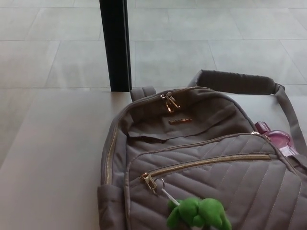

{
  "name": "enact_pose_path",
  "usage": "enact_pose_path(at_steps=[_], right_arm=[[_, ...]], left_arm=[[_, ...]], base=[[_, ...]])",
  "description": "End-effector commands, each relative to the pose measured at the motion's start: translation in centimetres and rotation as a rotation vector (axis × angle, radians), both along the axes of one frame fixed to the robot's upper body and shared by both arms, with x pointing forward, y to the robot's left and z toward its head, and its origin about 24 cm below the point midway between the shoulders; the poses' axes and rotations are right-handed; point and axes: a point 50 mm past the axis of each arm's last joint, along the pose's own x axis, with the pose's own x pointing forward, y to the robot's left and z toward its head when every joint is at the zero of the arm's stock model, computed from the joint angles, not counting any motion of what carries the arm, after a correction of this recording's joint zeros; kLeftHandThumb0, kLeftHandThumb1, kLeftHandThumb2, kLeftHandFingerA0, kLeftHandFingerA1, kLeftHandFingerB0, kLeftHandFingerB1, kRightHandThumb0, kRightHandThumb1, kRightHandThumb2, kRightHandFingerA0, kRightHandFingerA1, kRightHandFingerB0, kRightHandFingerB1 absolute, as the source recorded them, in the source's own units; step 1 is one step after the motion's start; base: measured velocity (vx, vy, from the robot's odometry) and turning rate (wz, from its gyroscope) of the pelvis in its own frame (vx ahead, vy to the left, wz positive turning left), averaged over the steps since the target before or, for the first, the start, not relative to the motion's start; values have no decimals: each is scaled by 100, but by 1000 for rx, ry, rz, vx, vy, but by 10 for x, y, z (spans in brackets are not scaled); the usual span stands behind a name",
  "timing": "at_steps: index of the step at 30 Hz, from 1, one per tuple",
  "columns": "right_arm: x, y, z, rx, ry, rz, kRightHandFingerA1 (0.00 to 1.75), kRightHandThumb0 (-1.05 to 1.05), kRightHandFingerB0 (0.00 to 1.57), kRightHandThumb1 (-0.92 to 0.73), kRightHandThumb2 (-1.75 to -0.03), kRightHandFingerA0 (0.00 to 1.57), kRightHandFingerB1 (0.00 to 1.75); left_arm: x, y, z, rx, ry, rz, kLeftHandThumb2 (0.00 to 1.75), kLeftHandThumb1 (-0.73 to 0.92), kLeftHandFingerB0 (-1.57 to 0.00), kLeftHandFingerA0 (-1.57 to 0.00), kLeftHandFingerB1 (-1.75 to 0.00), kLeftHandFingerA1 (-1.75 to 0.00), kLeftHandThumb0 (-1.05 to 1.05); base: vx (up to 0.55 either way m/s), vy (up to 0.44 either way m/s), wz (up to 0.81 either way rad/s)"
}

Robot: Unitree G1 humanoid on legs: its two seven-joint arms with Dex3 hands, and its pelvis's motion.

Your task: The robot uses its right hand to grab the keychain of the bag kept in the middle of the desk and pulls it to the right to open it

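Note:
A taupe quilted backpack (201,167) lies on the pale desk (53,163), its top toward the far edge. Its front pocket zipper (211,161) runs gold from left to right and is closed, with the slider (147,181) at the left end. A green plush keychain (199,213) hangs from that slider on a short white cord, at the bottom edge of the head view. Two more gold zipper pulls (169,102) sit at the bag's top. Neither of my hands shows.
A black post (115,45) stands at the desk's far edge, left of the bag. A pink bottle (276,139) sticks out of the bag's right side pocket. A padded shoulder strap (240,82) arcs behind the bag. Tiled floor lies beyond.

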Motion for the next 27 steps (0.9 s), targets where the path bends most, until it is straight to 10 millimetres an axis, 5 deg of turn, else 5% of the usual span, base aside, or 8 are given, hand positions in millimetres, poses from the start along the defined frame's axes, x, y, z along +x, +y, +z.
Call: enact_pose_path(at_steps=[1, 7, 15, 16, 17, 23, 25, 27], right_arm=[[-10, 103, -1, -332, 157, 413, 52, -79, 41, -58, -59, 68, 33], [-11, 120, -15, -340, 194, 457, 52, -76, 42, -58, -59, 62, 33], [-12, 135, -26, -371, 213, 539, 53, -75, 42, -56, -58, 56, 33], [-12, 136, -27, -382, 225, 539, 51, -75, 41, -57, -58, 54, 33], [-12, 136, -27, -382, 233, 543, 49, -76, 42, -57, -59, 52, 34], [-14, 133, -30, -413, 254, 541, 59, -78, 42, -58, -59, 59, 36], [-14, 133, -31, -418, 250, 546, 62, -78, 40, -58, -58, 59, 38], [-14, 132, -33, -409, 237, 562, 64, -80, 41, -59, -58, 60, 39]], left_arm=[[-4, 8, 8, 40, -53, 21, 54, 43, -64, -44, -45, -53, -51], [-3, 8, 8, 40, -56, 16, 54, 40, -65, -56, -46, -55, -52], [-4, 8, 8, 58, -31, -10, 54, 44, -66, -42, -45, -52, -53], [-3, 9, 8, 53, -37, -2, 74, 35, -60, -37, -56, -58, -56], [-3, 9, 8, 51, -40, 3, 53, 43, -67, -43, -45, -52, -51], [-2, 10, 9, 57, -37, -8, 74, 35, -59, -35, -56, -58, -55], [-2, 10, 10, 59, -37, -10, 54, 44, -65, -44, -45, -53, -50], [-2, 11, 11, 57, -47, -8, 54, 44, -65, -45, -45, -54, -49]], base=[[0, 0, 0], [0, 0, 0], [0, 0, 0], [0, 0, 0], [0, 0, 0], [0, 0, 0], [0, 0, 0], [0, 0, 0]])
